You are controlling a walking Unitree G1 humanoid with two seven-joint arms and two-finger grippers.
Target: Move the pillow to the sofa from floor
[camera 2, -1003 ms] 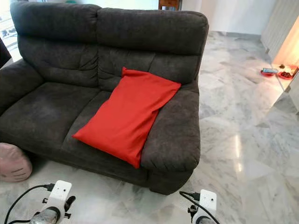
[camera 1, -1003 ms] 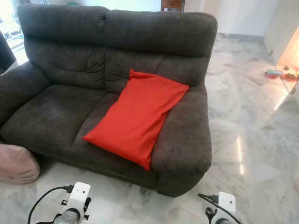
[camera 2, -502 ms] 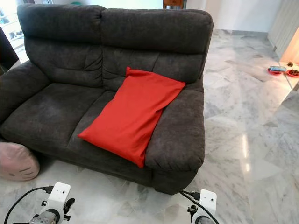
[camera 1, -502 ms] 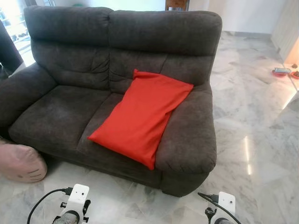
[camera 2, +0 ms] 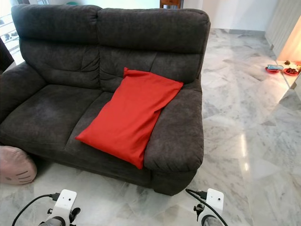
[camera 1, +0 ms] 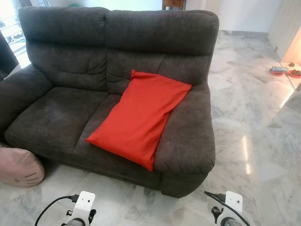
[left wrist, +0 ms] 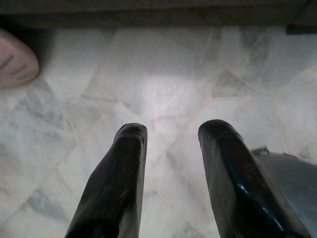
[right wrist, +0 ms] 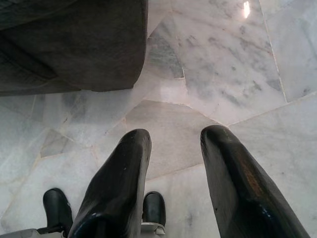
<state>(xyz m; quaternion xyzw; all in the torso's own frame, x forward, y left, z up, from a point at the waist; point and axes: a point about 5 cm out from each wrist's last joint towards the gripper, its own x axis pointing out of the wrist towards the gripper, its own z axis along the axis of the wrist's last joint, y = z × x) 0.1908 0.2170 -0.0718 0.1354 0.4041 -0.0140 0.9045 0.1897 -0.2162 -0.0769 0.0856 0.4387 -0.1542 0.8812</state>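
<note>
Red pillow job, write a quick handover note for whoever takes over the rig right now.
Left gripper: open, empty, hanging over the marble floor.
Right gripper: open, empty, low beside the sofa front.
Red pillow: lying on the right seat, leaning against the backrest and armrest.
Done: pillow is on the sofa.
Left: nothing apparent. A pink cushion sits on the floor at the sofa's left corner.

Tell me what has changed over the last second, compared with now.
Nothing among the things moved; only the head camera shifted a little, so the whole picture slid. The red pillow lies as before on the sofa seat, leaning against its right armrest. The pink cushion stays on the floor. The left pincer and right pincer still hang open, holding nothing.
</note>
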